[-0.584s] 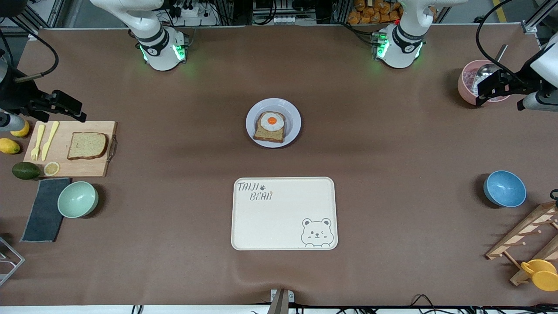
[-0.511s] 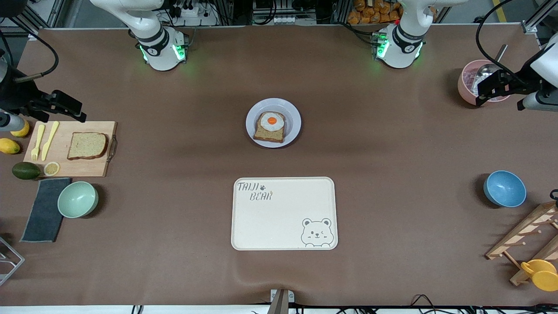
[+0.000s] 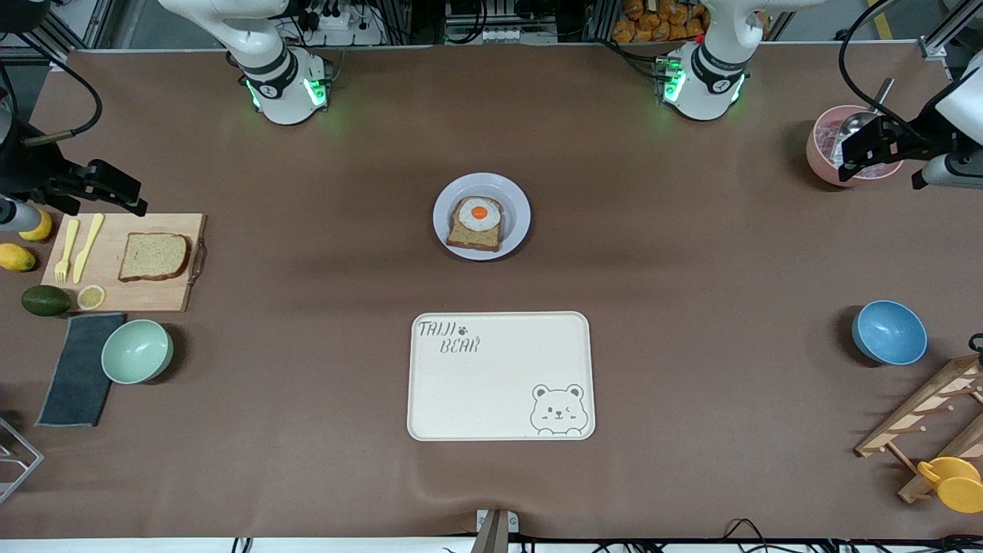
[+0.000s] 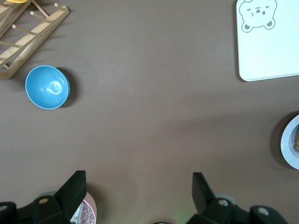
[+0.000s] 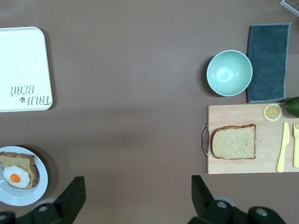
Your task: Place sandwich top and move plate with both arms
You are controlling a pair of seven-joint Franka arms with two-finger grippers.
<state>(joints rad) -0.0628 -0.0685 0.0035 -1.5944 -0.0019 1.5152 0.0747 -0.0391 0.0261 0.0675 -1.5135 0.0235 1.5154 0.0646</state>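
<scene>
Cream tray (image 3: 501, 375) reads "TAIJI" and a longer second word, with a paw print, bear face in one corner; sits nearer the front camera than the plate (image 3: 516, 196). Plate holds egg-topped bread (image 3: 476, 223). Sandwich top (image 3: 153, 256) lies on wooden board (image 3: 138, 293) toward the right arm's end, beside yellow fork (image 3: 65, 250), knife (image 3: 87, 247), lemon slice (image 3: 91, 296). Right gripper (image 3: 115, 190) up over the table just off that board, jaws spread, empty. Left gripper (image 3: 868, 150) over pink bowl (image 3: 822, 157), jaws spread, empty.
</scene>
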